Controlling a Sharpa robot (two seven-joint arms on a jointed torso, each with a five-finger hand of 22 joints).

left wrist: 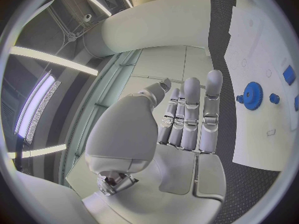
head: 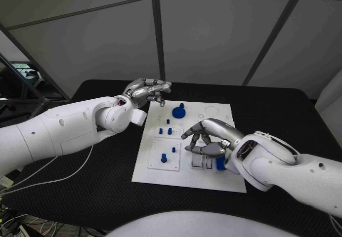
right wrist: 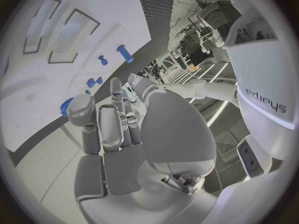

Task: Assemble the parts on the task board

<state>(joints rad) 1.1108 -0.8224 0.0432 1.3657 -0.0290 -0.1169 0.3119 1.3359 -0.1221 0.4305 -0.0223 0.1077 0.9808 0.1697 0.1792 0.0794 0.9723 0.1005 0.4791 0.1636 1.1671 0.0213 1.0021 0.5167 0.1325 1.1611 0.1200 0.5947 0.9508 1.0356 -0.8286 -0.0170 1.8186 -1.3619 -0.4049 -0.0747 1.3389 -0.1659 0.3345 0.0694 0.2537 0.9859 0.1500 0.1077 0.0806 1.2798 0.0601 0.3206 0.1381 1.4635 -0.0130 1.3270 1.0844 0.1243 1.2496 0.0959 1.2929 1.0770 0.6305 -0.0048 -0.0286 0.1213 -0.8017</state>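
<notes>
On the black tabletop (head: 285,113) lies the task board (head: 214,173); both hands, left hand (head: 146,91) and right hand (head: 210,136), hover empty with fingers apart, a blue gear (head: 178,111) seemingly just beyond the left fingertips.

right hand (right wrist: 127,149) empty, fingers (right wrist: 116,97) apart, over task board (right wrist: 93,15)

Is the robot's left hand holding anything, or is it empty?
Empty. The left hand has its fingers stretched out with nothing between them, and it hangs beside the white board, not touching the blue gear.
</notes>
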